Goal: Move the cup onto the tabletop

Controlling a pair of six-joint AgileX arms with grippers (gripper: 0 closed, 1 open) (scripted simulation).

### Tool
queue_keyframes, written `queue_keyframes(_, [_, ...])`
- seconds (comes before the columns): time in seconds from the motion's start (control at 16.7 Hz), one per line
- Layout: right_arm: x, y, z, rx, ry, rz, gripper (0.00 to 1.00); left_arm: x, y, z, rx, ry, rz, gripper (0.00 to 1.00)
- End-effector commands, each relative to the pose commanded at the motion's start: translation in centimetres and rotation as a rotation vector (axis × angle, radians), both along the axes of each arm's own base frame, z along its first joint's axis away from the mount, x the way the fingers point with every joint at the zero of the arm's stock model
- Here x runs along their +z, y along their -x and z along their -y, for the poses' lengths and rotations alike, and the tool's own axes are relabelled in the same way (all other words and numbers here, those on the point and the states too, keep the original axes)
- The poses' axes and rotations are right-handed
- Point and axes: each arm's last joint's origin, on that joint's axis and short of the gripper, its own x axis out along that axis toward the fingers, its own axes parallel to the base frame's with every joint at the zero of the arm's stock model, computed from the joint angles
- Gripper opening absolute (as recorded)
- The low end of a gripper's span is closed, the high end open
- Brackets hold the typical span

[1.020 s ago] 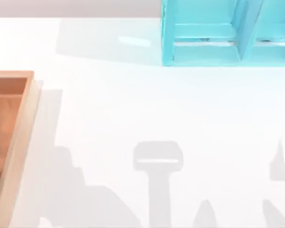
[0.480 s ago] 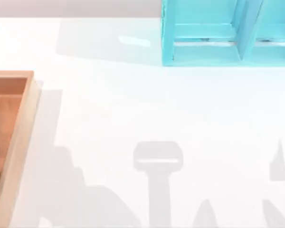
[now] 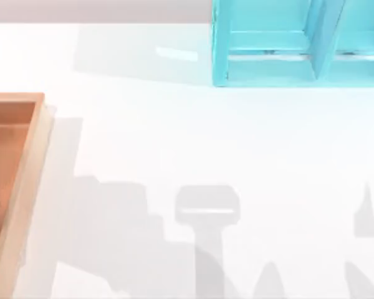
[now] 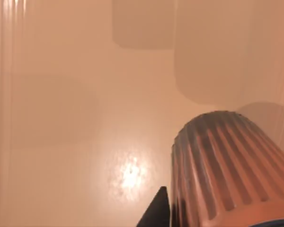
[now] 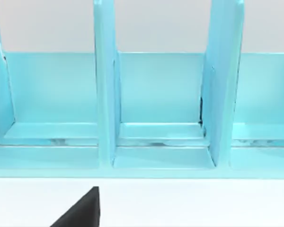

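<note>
1. The tabletop (image 3: 193, 143) is a broad glossy white surface, with grey arm shadows lying across its near part.
2. A wooden tray (image 3: 25, 168) sits at the table's left edge, its light rim framing an orange-brown floor.
3. A turquoise shelf unit (image 3: 299, 43) stands at the far right of the table, divided by upright partitions into open compartments.
4. In the left wrist view, the cup (image 4: 227, 170) appears very close: reddish-brown, ribbed and tapered. It is above the tray's shiny brown floor (image 4: 75, 118), where its shadow falls.
5. One dark fingertip (image 4: 156, 213) of the left gripper shows just beside the cup's wall. I cannot tell from here whether the fingers are gripping the cup or merely flanking it.
6. The right wrist view faces the shelf unit's compartments (image 5: 156, 94) across a strip of white tabletop.
7. A single dark fingertip (image 5: 83, 210) of the right gripper juts in over the white surface; how wide its fingers stand cannot be told.
</note>
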Motion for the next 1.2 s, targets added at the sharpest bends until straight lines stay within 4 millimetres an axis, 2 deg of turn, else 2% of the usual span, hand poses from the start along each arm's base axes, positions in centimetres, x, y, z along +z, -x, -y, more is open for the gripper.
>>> queue_keyframes(0.18, [0.0, 0.0, 0.0, 0.000, 0.000, 0.000, 1.00, 2.3, 0.2, 3.6, -0.024, 0.019, -0.042, 0.00])
queue_keyframes(0.42, [0.0, 0.0, 0.0, 0.000, 0.000, 0.000, 1.00, 4.5, 1.8, 8.2, -0.106, 0.030, -0.119, 0.00])
queue_keyframes(0.54, [0.0, 0.0, 0.0, 0.000, 0.000, 0.000, 1.00, 4.8, 2.3, 9.0, -0.123, 0.031, -0.135, 0.00])
queue_keyframes(0.84, [0.0, 0.0, 0.0, 0.000, 0.000, 0.000, 1.00, 4.7, 2.2, 9.0, -0.122, 0.031, -0.141, 0.00])
queue_keyframes(1.02, [0.0, 0.0, 0.0, 0.000, 0.000, 0.000, 1.00, 4.9, 1.0, 10.7, -0.125, 0.028, -0.152, 0.00])
queue_keyframes(1.2, [0.0, 0.0, 0.0, 0.000, 0.000, 0.000, 1.00, 5.3, -1.6, 14.7, -0.127, 0.021, -0.161, 0.00])
